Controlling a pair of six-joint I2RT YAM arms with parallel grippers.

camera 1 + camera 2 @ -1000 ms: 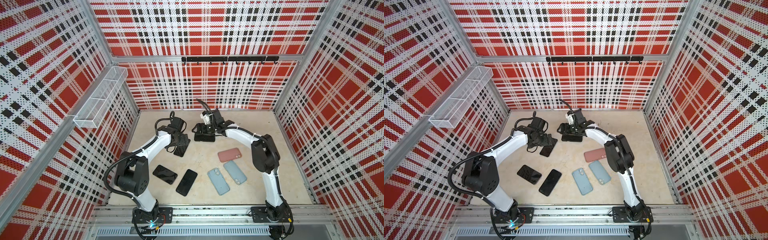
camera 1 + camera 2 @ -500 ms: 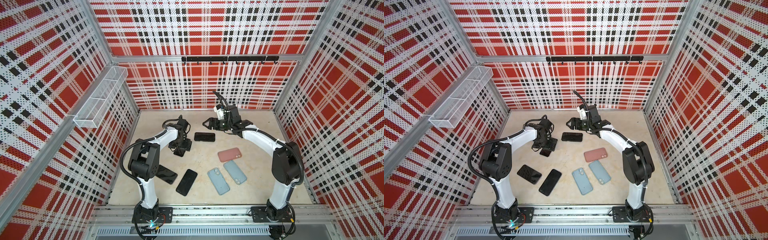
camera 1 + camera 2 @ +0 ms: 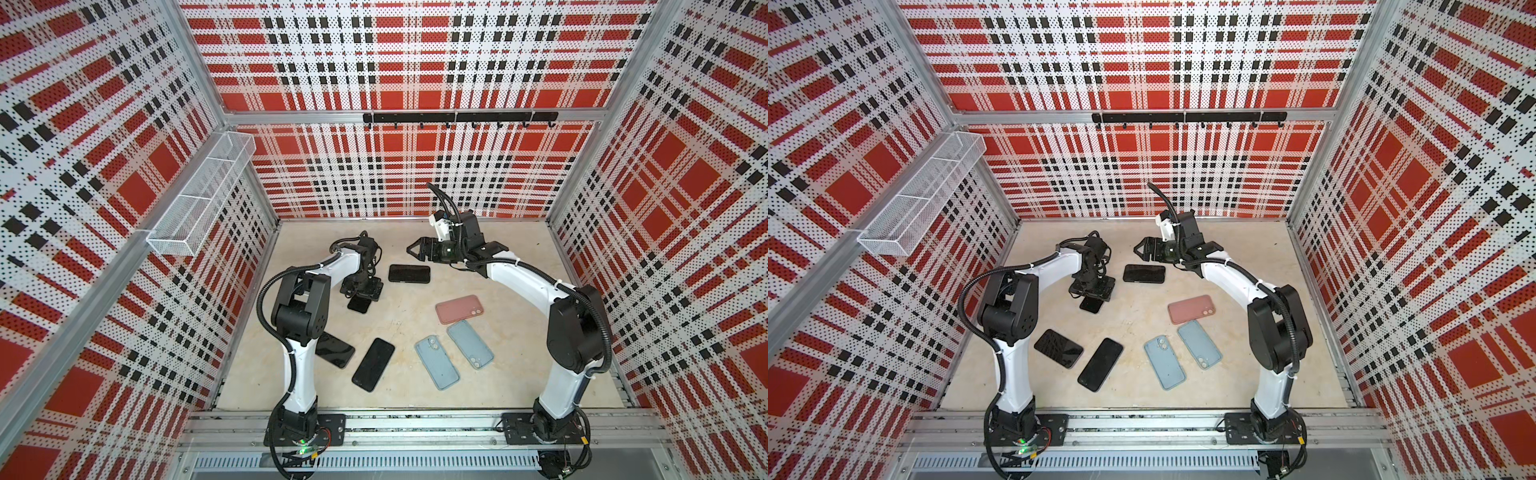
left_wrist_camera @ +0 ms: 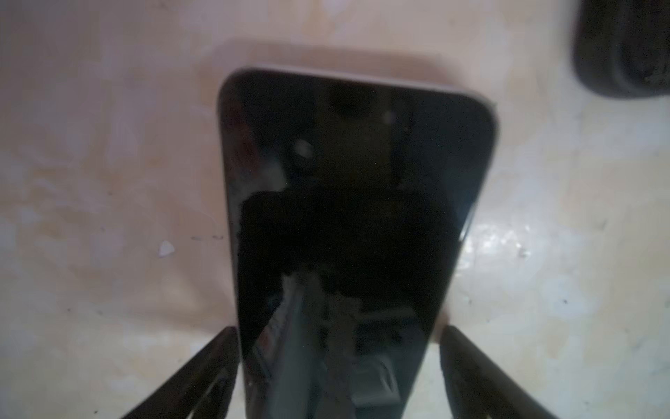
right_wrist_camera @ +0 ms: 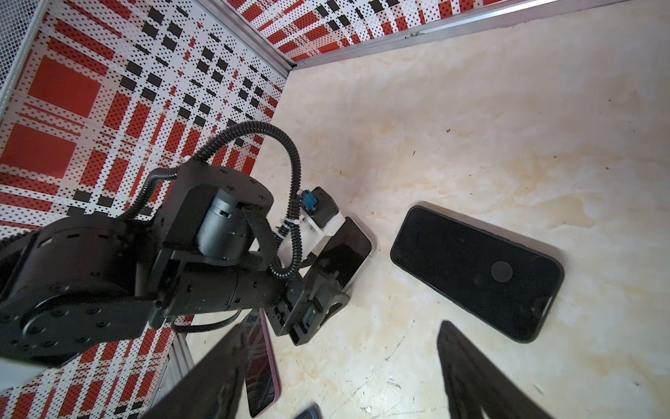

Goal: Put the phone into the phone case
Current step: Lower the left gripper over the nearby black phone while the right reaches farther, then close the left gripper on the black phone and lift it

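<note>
- The left gripper (image 3: pixel 360 291) sits at 10 o'clock on the table (image 3: pixel 528 237). A second ago its jaws were spread wide. They have since drawn in around the grey-rimmed phone (image 3: pixel 359 305) lying there, and the elbow has swung up. I'd say it is taking hold for the carry to a case.
- A spare phone (image 3: pixel 336 350) and a second spare phone (image 3: pixel 373 364) lie at 7 o'clock, unmoved.
- The black phone (image 3: pixel 409 273) is at 12 o'clock. A second ago the other arm was hovering over it. Now it lies flat and alone.
- The right gripper (image 3: pixel 415 249) has lifted clear towards 1 o'clock, with its fingers spread and nothing between them.
- The pink case (image 3: pixel 459 309) at 3 o'clock, the blue case (image 3: pixel 437 361) and the second blue case (image 3: pixel 470 344) at 5 o'clock have not shifted. They are well apart from both grippers, so the fitting for this phone looks still to be done.
- The left wrist view shows what the top views hide. Its fingers (image 4: pixel 203 370) flank the phone's long edges, one seemingly touching and a sliver of table showing beside the other. I cannot tell whether it is clamped yet.
- The right wrist view shows that phone's end (image 5: pixel 344 250) poking past the left gripper. It also shows a round mark on the black phone (image 5: pixel 475 272).
</note>
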